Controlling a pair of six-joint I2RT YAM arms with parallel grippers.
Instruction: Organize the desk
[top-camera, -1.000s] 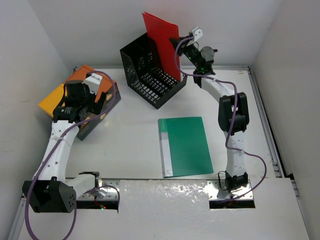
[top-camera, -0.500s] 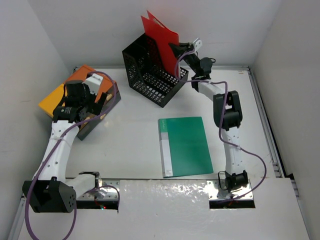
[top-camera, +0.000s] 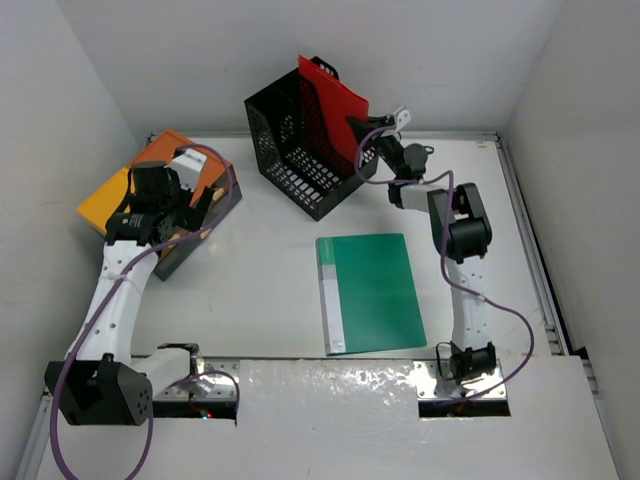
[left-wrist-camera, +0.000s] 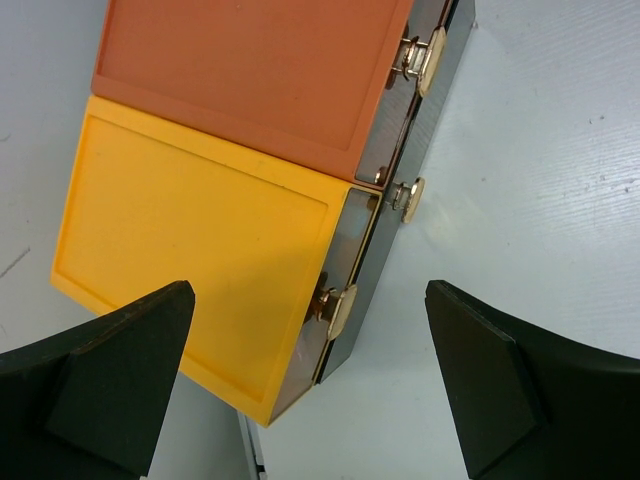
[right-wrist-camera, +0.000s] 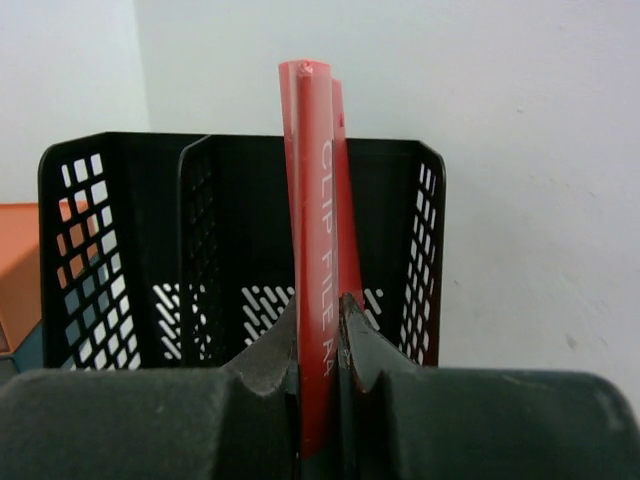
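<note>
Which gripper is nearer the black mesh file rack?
Right. The right gripper is at the file rack's right side, shut on the red clip file in it; the left gripper hovers open over the drawer box.

Three plain white panels enclose the scene: the left wall (top-camera: 60, 100), the far wall (top-camera: 200, 50) and the right wall (top-camera: 585, 110), all matt and unmarked. They meet the desk (top-camera: 270, 270), a white tabletop, at its edges. A metal rail (top-camera: 530, 260) runs along the right edge. A crinkled glossy sheet (top-camera: 330, 385) covers the near edge. Lighting is even and diffuse, and shadows are soft.
</note>
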